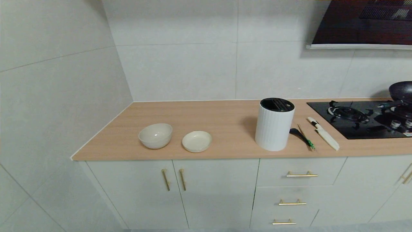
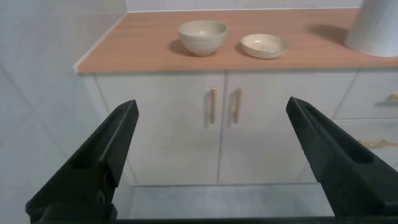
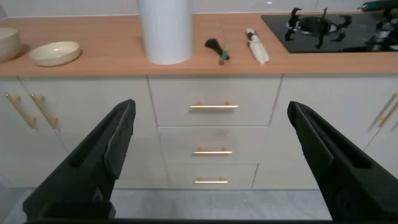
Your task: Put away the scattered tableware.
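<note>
On the wooden countertop [image 1: 225, 112] a cream bowl [image 1: 155, 135] sits at the left, with a shallow cream dish [image 1: 197, 141] beside it. A white ribbed utensil holder [image 1: 274, 124] with a black slotted top stands mid-counter. Right of it lie a black spoon [image 1: 298, 133], chopsticks [image 1: 306, 137] with a green end, and a white-bladed knife [image 1: 323, 133]. My left gripper [image 2: 211, 158] is open, held low in front of the cabinet doors, facing the bowl [image 2: 203, 37] and dish [image 2: 265, 45]. My right gripper [image 3: 211, 155] is open before the drawers, below the holder [image 3: 165, 30], spoon [image 3: 214, 45] and knife [image 3: 256, 46].
A black gas hob [image 1: 360, 117] with a dark pan [image 1: 401, 91] takes the counter's right end, under a range hood [image 1: 363, 24]. Tiled walls close the back and left. Below are two cabinet doors [image 1: 173, 190] with gold handles and a stack of drawers [image 1: 296, 193].
</note>
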